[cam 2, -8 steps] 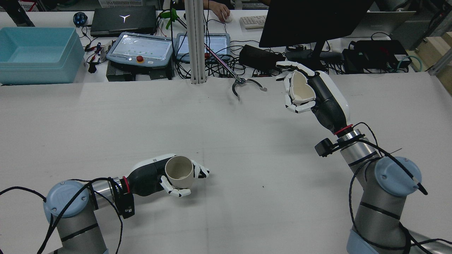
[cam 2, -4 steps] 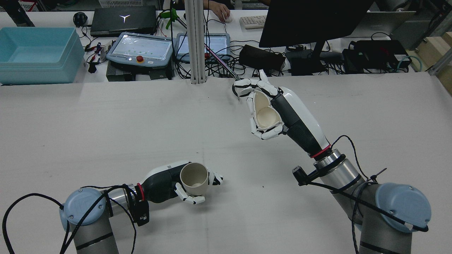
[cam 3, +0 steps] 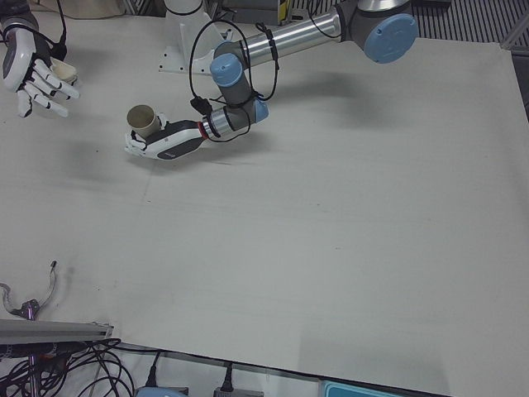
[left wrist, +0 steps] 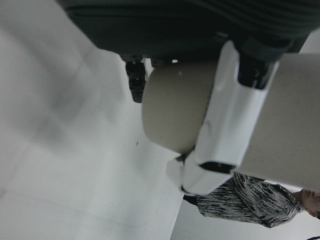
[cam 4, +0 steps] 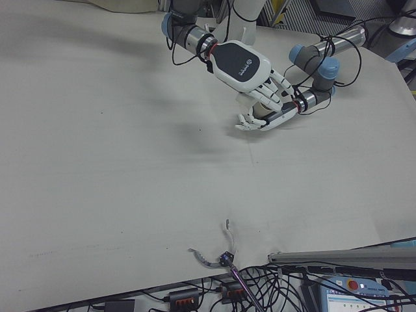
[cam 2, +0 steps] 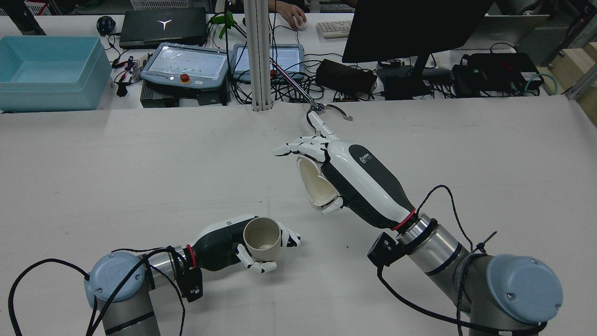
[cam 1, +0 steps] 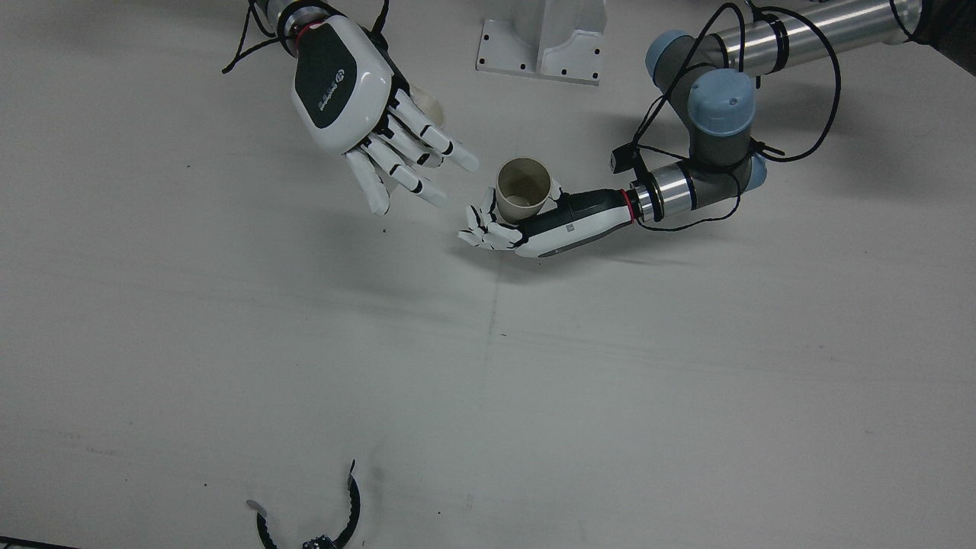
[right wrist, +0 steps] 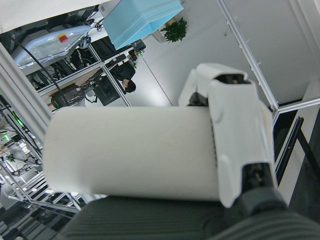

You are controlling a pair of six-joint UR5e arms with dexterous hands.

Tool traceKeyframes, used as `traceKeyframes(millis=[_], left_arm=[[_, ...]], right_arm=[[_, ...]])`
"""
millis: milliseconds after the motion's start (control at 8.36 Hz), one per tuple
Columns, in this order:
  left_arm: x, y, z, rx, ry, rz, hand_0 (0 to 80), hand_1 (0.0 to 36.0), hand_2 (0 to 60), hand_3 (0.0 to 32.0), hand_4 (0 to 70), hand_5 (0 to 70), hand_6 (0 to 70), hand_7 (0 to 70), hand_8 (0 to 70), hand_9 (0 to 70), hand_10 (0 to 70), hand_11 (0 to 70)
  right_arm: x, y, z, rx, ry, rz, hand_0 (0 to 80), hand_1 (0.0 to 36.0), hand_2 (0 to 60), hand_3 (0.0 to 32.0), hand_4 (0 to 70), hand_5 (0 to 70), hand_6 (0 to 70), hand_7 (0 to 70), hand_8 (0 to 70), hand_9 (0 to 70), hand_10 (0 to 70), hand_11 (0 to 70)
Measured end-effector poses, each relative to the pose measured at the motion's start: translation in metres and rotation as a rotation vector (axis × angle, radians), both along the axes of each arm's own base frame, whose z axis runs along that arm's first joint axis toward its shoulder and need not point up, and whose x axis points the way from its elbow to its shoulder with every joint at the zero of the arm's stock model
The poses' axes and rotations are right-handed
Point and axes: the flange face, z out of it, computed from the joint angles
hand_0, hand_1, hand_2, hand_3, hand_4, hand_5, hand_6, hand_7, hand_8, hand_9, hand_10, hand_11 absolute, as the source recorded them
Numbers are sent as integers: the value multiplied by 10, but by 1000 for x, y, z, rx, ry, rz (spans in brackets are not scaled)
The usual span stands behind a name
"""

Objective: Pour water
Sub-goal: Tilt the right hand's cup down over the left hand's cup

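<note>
My left hand (cam 2: 224,242) is shut on a beige cup (cam 2: 262,239), held upright just above the table with its mouth up. It also shows in the front view (cam 1: 549,226) with the cup (cam 1: 523,187), and in the left-front view (cam 3: 169,145). My right hand (cam 2: 354,179) is shut on a cream cup (cam 2: 316,182), raised and tilted with its mouth facing left and down, above and to the right of the beige cup. In the front view the right hand (cam 1: 354,95) covers most of its cup (cam 1: 435,109). The cups do not touch.
A black claw-shaped tool (cam 2: 326,111) lies at the table's far edge, also seen in the front view (cam 1: 320,526). Behind the table stand a blue bin (cam 2: 46,70), teach pendants (cam 2: 186,65), a monitor (cam 2: 410,28) and cables.
My right arm has swung left and nearer, carrying the cream cup toward the left hand and turning its mouth downward. My left hand has shifted slightly right with its cup.
</note>
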Motion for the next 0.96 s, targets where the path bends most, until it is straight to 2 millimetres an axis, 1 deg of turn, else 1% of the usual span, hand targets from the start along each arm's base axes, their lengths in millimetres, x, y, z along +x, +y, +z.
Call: traceKeyframes(millis=[120,239,359,479,598,718,838,957], left_arm=[[3,2,-4,2,6,3,800,360,600,0,700,700,300,343,158,188,109,195],[6,4,-7,4,10,7,800,360,600,0,700,700,300,342,160,190,110,196],[8,6,-9,6,13,10,800,360,600,0,700,700,302,343,163,193,112,200],[8,6,-10,7,16,11,800,360,600,0,700,700,303,343,162,192,111,197],[9,6,-11,8,18,11,800,360,600,0,700,700,303,343,161,191,110,196],[9,6,-13,10,21,12,800,360,600,0,700,700,305,344,162,192,110,196],[10,6,-14,10,22,12,800,360,600,0,700,700,304,342,161,190,110,197],[10,6,-14,10,21,12,800,360,600,0,700,700,301,341,160,189,109,195]], right_arm=[[-12,7,-11,44,62,15,614,360,600,0,145,195,501,570,180,214,0,0],[-23,17,-21,84,120,33,605,360,600,2,64,191,457,522,162,193,0,0],[-34,28,-25,115,184,54,610,360,600,58,0,191,412,443,151,178,0,0],[-40,35,-26,134,248,75,619,360,600,92,0,182,380,400,128,149,0,0],[-43,39,-25,140,307,89,620,360,600,98,0,182,373,391,129,150,0,0],[-43,41,-24,139,349,94,619,360,600,92,0,184,382,400,138,165,0,0],[-42,42,-24,135,373,96,615,360,600,86,0,182,386,412,135,161,0,0],[-42,42,-24,133,385,97,614,360,600,72,0,181,394,428,139,167,0,0]])
